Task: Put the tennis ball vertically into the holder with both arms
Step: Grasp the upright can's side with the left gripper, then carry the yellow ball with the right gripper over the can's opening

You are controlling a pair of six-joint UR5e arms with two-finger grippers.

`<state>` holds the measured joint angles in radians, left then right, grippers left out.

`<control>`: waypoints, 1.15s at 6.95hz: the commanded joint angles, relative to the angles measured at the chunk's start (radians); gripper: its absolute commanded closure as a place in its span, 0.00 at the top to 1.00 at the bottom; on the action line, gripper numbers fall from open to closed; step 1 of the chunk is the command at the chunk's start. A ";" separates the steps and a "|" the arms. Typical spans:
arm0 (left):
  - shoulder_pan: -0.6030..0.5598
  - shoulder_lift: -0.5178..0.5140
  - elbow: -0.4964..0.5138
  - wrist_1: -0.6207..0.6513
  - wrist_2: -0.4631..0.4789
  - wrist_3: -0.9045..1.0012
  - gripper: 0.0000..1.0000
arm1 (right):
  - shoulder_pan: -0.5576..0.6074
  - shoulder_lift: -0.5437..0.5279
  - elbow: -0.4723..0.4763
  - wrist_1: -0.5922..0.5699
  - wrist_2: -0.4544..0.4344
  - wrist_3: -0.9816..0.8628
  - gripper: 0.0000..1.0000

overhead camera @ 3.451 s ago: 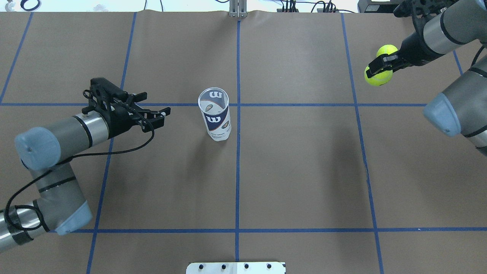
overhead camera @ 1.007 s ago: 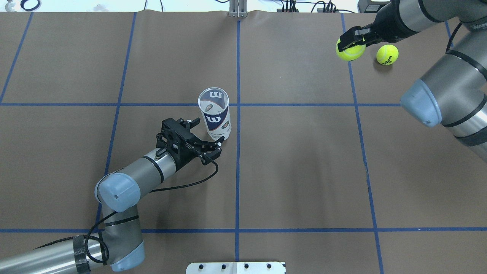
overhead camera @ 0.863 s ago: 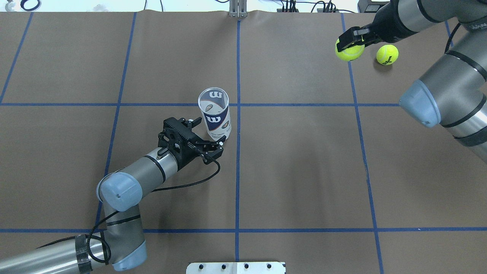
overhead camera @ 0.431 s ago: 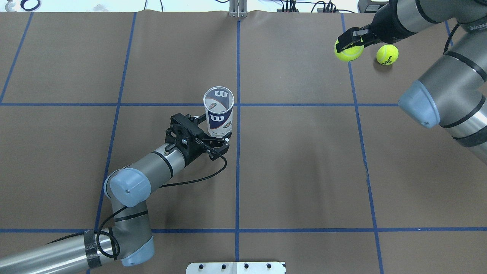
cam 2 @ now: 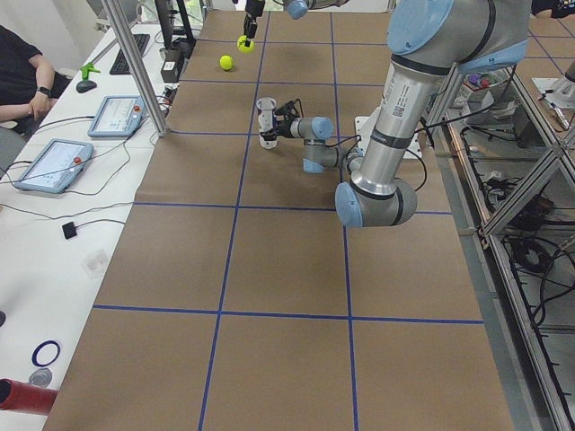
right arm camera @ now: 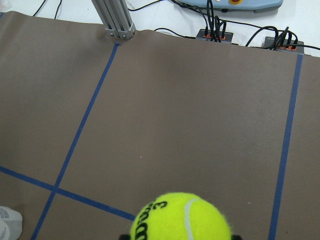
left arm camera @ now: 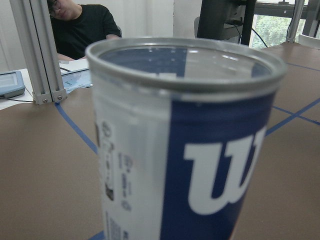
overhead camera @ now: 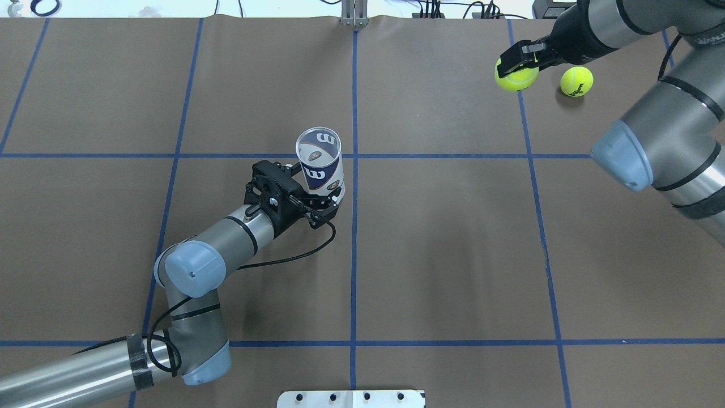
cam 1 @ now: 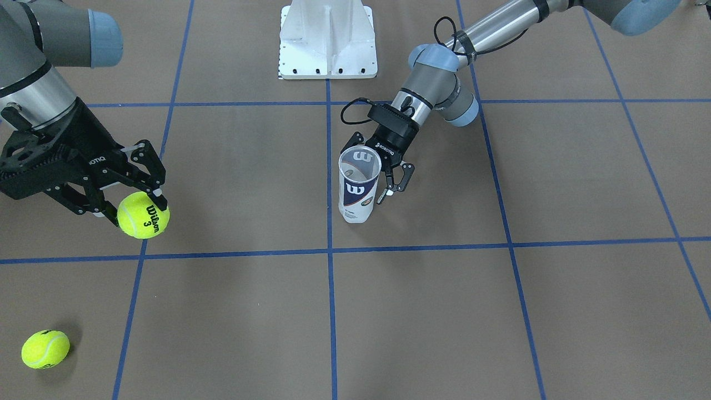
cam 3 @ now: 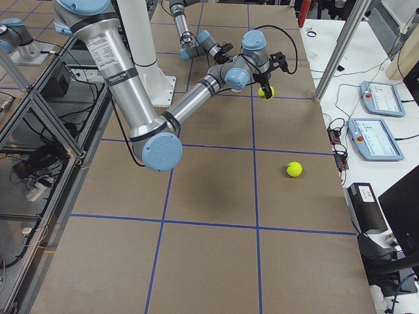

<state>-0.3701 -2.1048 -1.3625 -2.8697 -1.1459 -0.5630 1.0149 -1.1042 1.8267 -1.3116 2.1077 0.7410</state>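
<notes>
The holder [overhead camera: 320, 170] stands upright near the table's middle, open end up and empty. It also shows in the front view [cam 1: 358, 191] and fills the left wrist view [left arm camera: 190, 150]. My left gripper [overhead camera: 314, 187] is open, with one finger on each side of the holder's lower part [cam 1: 369, 169]. I cannot tell whether they touch it. My right gripper [overhead camera: 516, 65] is shut on a yellow tennis ball [overhead camera: 515, 79] and holds it above the table at the far right. The ball also shows in the front view [cam 1: 143, 215] and the right wrist view [right arm camera: 180, 217].
A second tennis ball [overhead camera: 576, 81] lies on the table just right of the held one, and also shows in the front view [cam 1: 45, 349]. The white pedestal base [cam 1: 328, 39] stands at the robot's edge. Blue tape lines cross the brown table cover.
My left gripper has moved in from the left and now straddles the holder, which rocked slightly. My right gripper lifted the ball and carried it left, away from the second ball.
</notes>
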 commanded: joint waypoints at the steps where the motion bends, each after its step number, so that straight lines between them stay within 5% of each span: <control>1: -0.006 -0.003 0.016 -0.003 -0.002 0.000 0.98 | -0.006 0.007 0.005 0.000 0.000 0.011 0.00; 8: -0.001 -0.063 0.085 -0.016 -0.002 -0.003 0.91 | -0.078 0.118 -0.010 -0.006 -0.037 0.129 0.00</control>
<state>-0.3713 -2.1671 -1.2784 -2.8843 -1.1474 -0.5660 0.9567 -1.0171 1.8203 -1.3158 2.0806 0.8376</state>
